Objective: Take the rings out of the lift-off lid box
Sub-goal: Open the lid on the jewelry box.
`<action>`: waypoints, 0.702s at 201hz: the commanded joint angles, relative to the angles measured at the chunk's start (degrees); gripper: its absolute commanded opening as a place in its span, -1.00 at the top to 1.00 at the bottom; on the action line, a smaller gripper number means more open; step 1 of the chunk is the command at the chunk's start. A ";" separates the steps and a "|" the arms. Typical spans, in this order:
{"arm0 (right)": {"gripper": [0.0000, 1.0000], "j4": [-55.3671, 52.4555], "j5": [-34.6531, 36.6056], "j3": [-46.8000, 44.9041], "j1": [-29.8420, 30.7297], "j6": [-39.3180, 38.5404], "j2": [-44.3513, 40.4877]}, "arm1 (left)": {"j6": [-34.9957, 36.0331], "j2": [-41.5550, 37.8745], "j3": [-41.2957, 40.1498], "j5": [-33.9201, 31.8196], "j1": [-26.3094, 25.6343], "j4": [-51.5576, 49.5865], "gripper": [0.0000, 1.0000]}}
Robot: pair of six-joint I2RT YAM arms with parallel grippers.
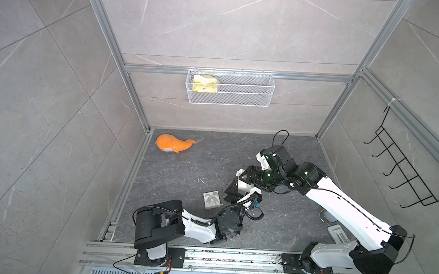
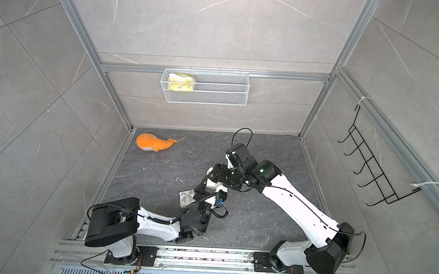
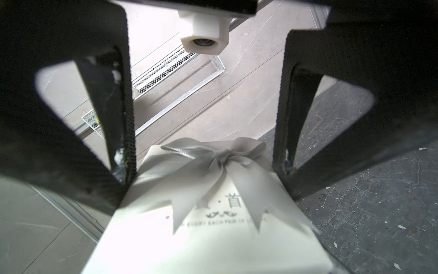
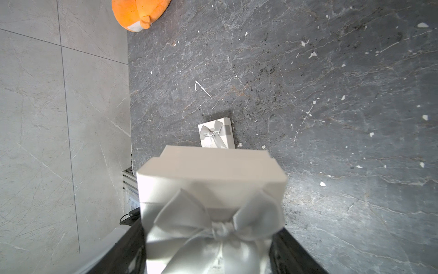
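Observation:
My right gripper is shut on a white lift-off lid box with a grey satin bow, held above the dark floor. Its lid looks wider than the part beyond it. In the left wrist view the same box fills the near edge, with the right gripper's black fingers pressed on its far sides. My left gripper's own fingers are out of that view. In a top view the left gripper meets the right gripper and the held box is partly hidden. The rings are hidden.
A second small white bow box lies on the floor just left of the grippers, also seen as the small box. An orange plush whale lies far left. A wire basket hangs on the back wall, a black hook rack on the right wall.

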 commanded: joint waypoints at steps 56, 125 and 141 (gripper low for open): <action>-0.37 -4.56 5.19 4.32 0.09 -3.06 -1.53 | -7.68 1.83 -1.33 -5.13 0.28 1.84 -0.48; -0.38 -5.73 6.18 6.24 0.08 -3.76 -0.56 | -8.69 2.03 -0.99 -4.51 0.21 1.83 -0.51; -0.38 -7.10 8.44 7.45 0.06 -4.29 -0.62 | -10.25 1.87 -1.48 -4.53 0.19 1.86 -0.52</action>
